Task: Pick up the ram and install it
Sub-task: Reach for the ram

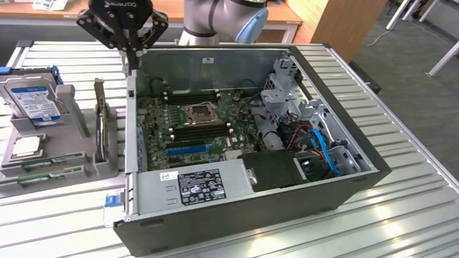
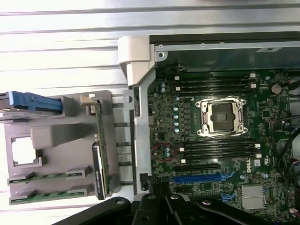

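Two ram sticks, thin green boards, lie side by side in the slots of a grey holder (image 1: 86,166) at the exterior view's left; one ram stick (image 1: 50,160) (image 2: 44,177) is just beyond the other (image 1: 40,178) (image 2: 44,194). My gripper (image 1: 130,49) (image 2: 161,199) hangs high over the far left corner of the open computer case (image 1: 344,134). It is shut with nothing between its fingers, well apart from the ram. Inside the case, the motherboard's long black ram slots (image 1: 192,97) (image 2: 215,83) flank the bare processor socket (image 1: 199,112) (image 2: 221,117).
The holder also carries a blue-labelled hard drive (image 1: 32,99) (image 2: 33,101), a square silver processor (image 1: 25,145) (image 2: 23,152) and an upright expansion card (image 1: 100,123) (image 2: 100,154). In the case are a power supply (image 1: 193,185), a drive cage (image 1: 287,102) and blue cables (image 1: 326,148). Everything rests on a slatted metal table (image 1: 401,204).
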Controlling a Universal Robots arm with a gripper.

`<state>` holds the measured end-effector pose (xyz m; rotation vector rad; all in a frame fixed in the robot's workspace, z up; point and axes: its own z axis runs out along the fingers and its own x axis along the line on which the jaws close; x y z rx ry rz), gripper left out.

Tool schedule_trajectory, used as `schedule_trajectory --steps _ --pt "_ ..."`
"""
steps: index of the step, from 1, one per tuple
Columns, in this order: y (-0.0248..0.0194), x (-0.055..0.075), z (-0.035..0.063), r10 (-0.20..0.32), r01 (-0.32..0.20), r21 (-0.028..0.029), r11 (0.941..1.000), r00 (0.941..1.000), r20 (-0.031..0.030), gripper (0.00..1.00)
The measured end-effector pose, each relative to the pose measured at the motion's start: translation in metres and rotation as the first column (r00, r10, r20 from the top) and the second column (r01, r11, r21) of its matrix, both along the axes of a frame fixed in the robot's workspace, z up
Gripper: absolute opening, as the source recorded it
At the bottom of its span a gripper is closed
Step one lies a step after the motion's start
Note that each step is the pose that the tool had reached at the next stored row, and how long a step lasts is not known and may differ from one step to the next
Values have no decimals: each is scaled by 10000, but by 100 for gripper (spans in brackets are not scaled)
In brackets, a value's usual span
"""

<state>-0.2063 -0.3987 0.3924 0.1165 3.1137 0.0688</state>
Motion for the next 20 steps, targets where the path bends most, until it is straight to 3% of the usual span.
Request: schedule_trajectory --steps 20 --pt "10 -698 -13 -1 1 1 10000 10000 1 10"
